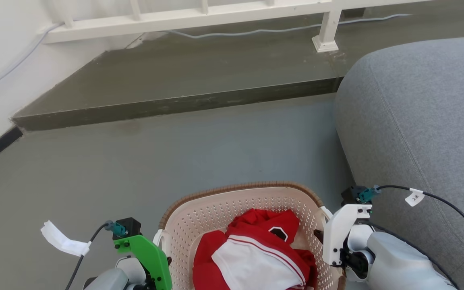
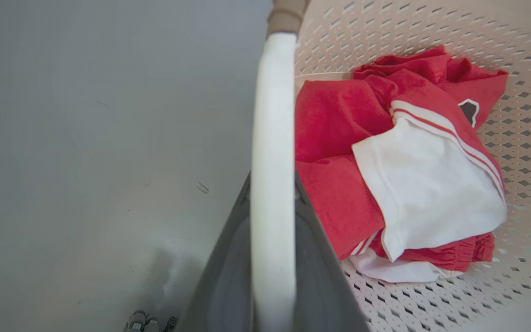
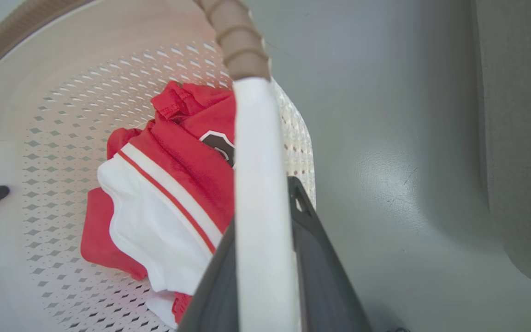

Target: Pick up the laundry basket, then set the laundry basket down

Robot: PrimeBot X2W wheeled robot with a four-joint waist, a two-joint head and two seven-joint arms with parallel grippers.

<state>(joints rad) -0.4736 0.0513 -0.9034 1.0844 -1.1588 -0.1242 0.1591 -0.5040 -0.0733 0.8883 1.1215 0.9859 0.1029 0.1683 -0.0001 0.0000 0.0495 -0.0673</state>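
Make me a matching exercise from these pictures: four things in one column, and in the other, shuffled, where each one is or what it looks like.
Things
1. laundry basket
2. red and white clothes
3. sofa
4. railing

Descriptions
A. white, standing on the raised step at the far side
B. grey, on the robot's right
C. perforated, with a brown woven-look rim
D. lying inside the basket

Pairs: 1-C, 2-D, 3-B, 4-A
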